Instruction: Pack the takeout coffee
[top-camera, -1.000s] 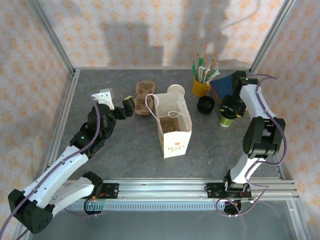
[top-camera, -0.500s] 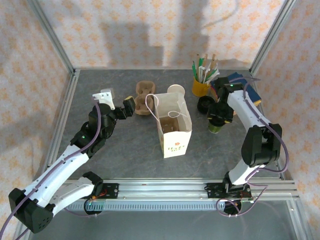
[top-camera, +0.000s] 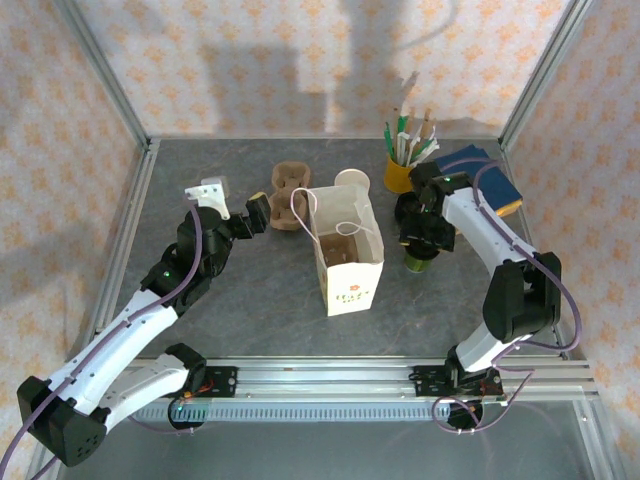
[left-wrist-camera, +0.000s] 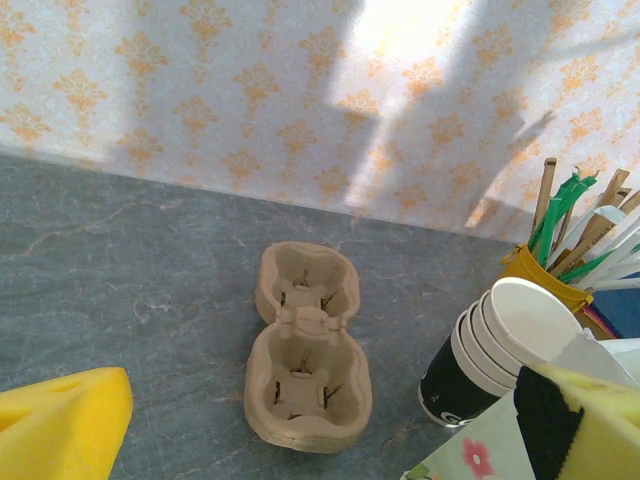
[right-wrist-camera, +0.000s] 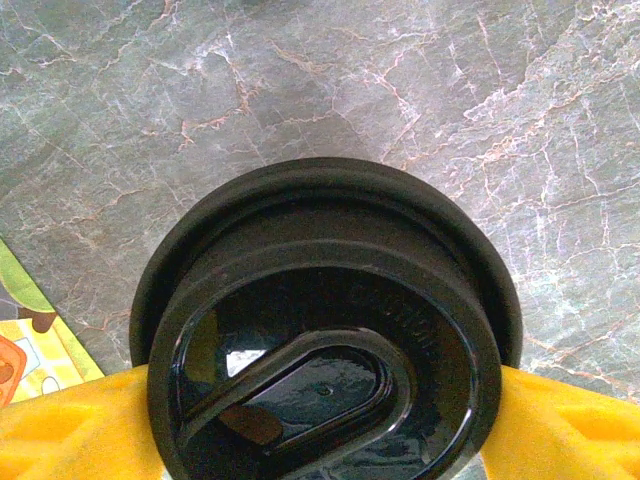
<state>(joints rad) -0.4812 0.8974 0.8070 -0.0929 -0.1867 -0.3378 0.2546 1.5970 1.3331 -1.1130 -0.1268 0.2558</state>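
**Right pincer on the coffee, beside the bag**

We note the right gripper (top-camera: 421, 238) clamped on the takeout coffee (top-camera: 419, 260), its yellow fingers (right-wrist-camera: 560, 430) pressed to either side below the black lid (right-wrist-camera: 320, 350). Whether the cup rests on the table (top-camera: 250, 320) we cannot tell. It sits just right of the open paper bag (top-camera: 345, 250), about midway between the far and near edges. The left gripper (top-camera: 258, 213) hangs spread wide, holding nothing, near the cup carrier (left-wrist-camera: 305, 345). The cup stack (top-camera: 352, 180) and the yellow cup (top-camera: 402, 172) crowd the far edge. Bare grey marbled surface runs along the near and left edges. Metal rails (top-camera: 130, 230) frame the table, with patterned wallpaper (top-camera: 250, 60) beyond.
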